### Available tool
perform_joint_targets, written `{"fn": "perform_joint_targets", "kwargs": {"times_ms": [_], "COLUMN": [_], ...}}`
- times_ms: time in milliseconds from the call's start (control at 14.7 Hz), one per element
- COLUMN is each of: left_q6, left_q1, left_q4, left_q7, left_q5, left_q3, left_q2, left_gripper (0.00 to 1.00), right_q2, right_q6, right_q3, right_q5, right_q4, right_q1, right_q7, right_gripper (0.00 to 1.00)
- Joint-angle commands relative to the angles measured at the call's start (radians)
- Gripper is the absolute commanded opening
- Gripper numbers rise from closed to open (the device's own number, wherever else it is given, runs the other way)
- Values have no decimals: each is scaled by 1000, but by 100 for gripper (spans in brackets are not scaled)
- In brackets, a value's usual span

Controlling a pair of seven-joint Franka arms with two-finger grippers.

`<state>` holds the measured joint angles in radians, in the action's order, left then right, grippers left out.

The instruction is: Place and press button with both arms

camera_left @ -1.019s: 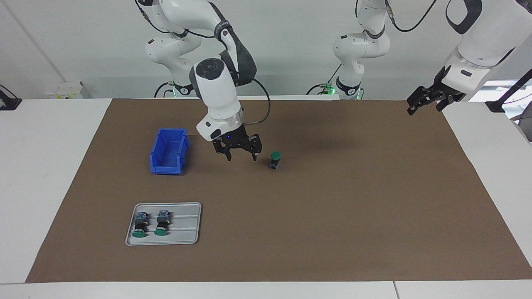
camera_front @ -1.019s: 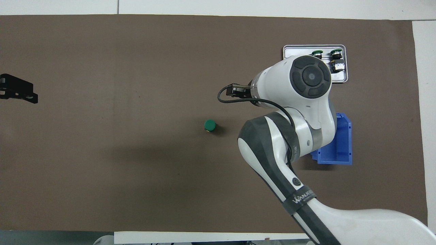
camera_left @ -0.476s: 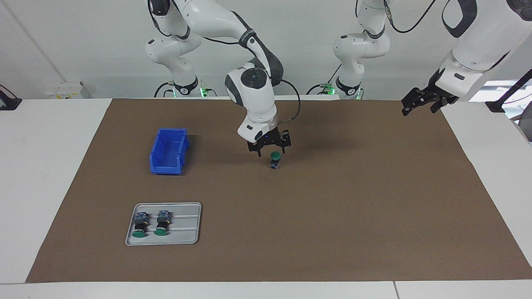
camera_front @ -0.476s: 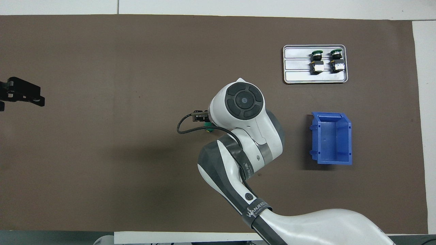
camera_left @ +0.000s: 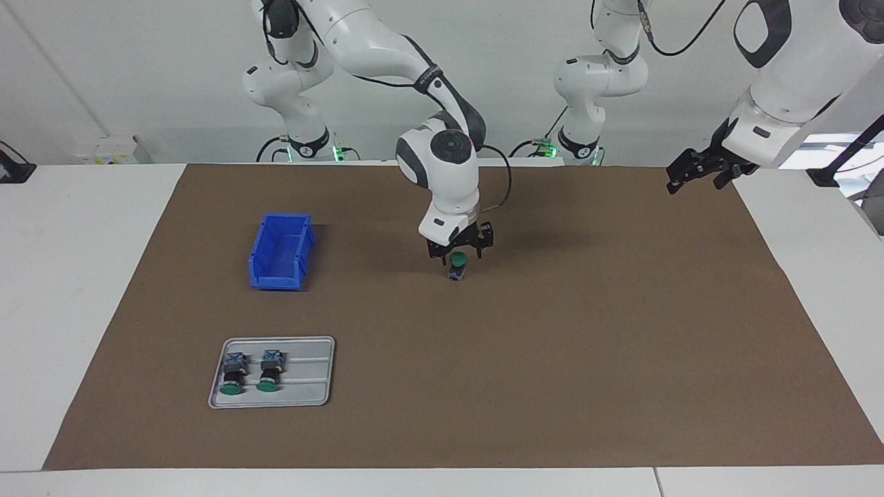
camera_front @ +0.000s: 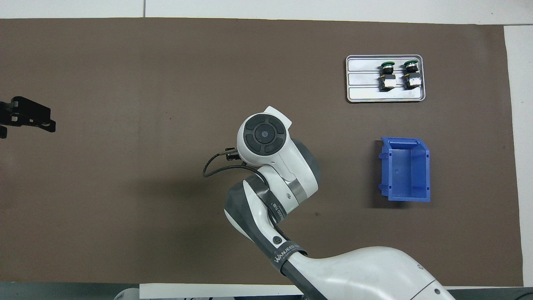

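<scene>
Small green-capped push-button switch with black body (camera_left: 456,265) stands upright mid-counter on brown mat, cap up, ready for pressing. Right gripper (camera_left: 459,252) sits directly over it, jaws spread astride cap, grip unclear. Left gripper (camera_left: 699,172) waits at counter's end, jaws open.

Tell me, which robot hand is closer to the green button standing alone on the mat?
Right. The right hand is directly over the button; the left hand waits at the left arm's end of the table.

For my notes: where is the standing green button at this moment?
In the facing view, the button stands upright mid-mat, directly under the right gripper, well to the right of the blue bin.
</scene>
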<state>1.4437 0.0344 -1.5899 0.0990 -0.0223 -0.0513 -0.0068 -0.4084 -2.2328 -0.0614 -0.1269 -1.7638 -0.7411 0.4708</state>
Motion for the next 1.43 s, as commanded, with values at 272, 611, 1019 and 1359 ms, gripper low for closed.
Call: {"fn": "perform_joint_targets", "kwargs": {"times_ms": [272,611,1019,1359], "left_q6": [-5,-5,-5,-5], "left_q1": [-2,-1,-1,-1], "left_q4": [-18,-18,-18,-18], "left_q7": [2,2,2,2], "left_q5": [-7,-7,-7,-7], "left_q3": [4,4,4,4], "left_q2": [-18,-18,-18,-18], "left_gripper": [100,100,100,100], "right_q2": [-3,0,0,0], "right_q6": [18,28,25,28], "right_q3": [-5,-6,-6,-5], "right_q5": [18,18,18,18], "right_q4": [6,3,3,1], "right_q1": [23,25,22,22], "right_q7": [-6,3,5,3], "right_gripper": [84,61,62,30]}}
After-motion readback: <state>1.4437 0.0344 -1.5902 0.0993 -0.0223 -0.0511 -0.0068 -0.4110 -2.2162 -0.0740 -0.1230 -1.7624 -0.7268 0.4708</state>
